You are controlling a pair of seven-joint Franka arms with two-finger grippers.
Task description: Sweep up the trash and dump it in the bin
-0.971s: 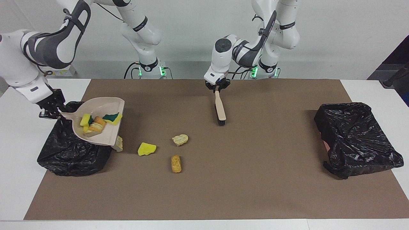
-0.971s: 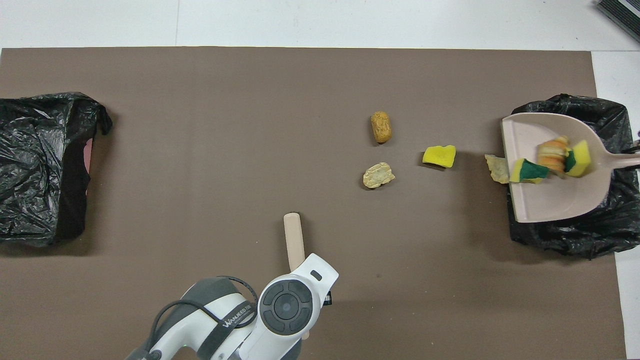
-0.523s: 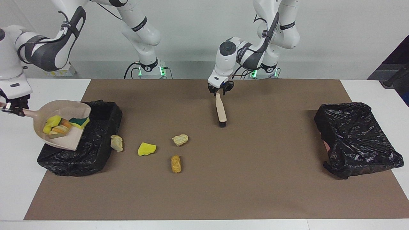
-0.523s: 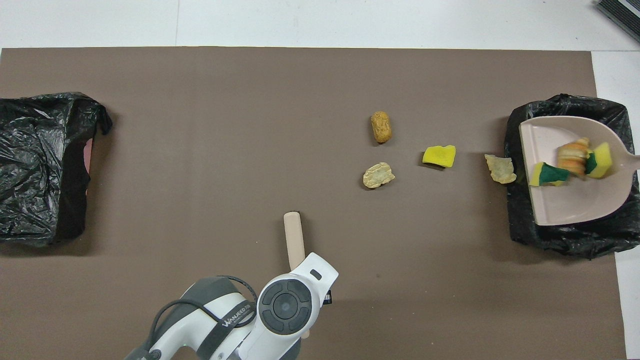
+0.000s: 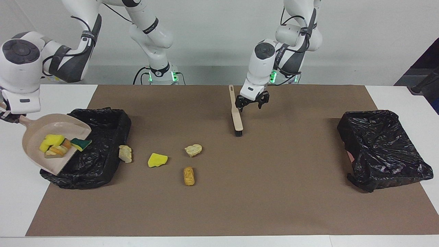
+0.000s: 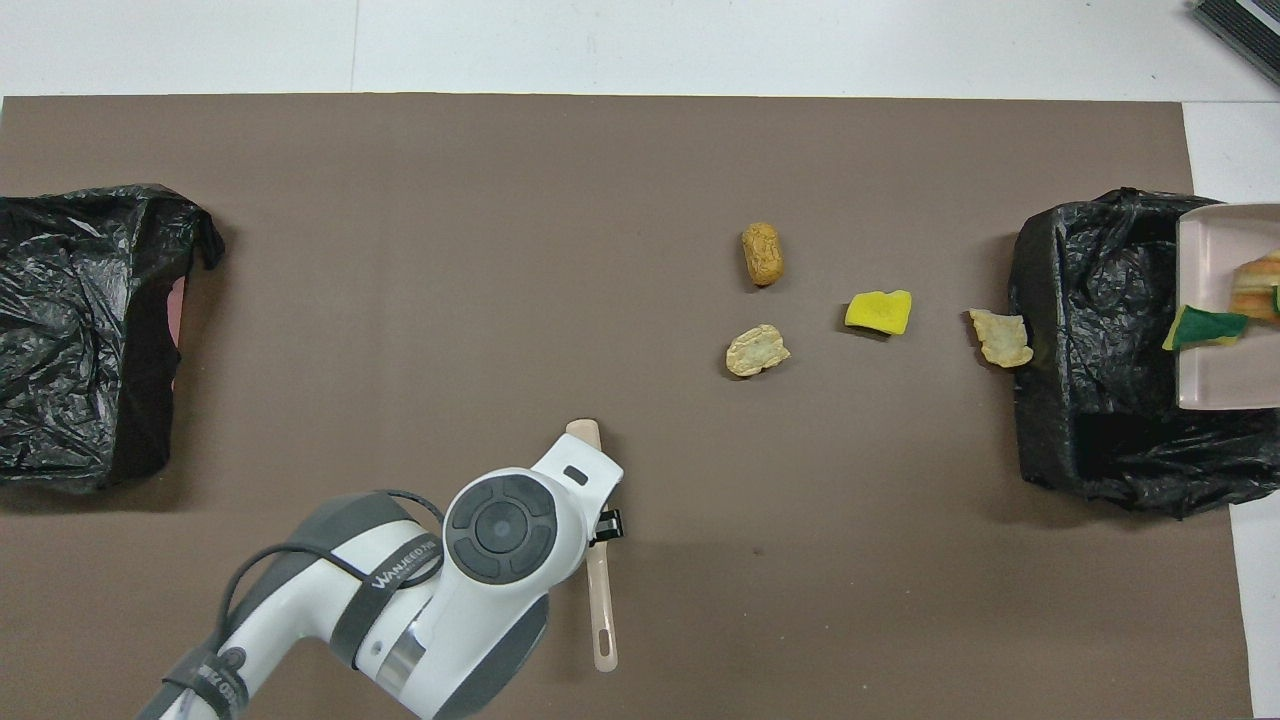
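Four scraps lie on open brown mat beside the right-end bin. Right gripper clenches the dustpan, lip tilted binward. Left gripper, jaws released, hovers beside the brush, handle robotward.

A white counter carries a large brown mat. A plain pale wall rises past it, evenly lit. A dark object sits at the left arm's end.
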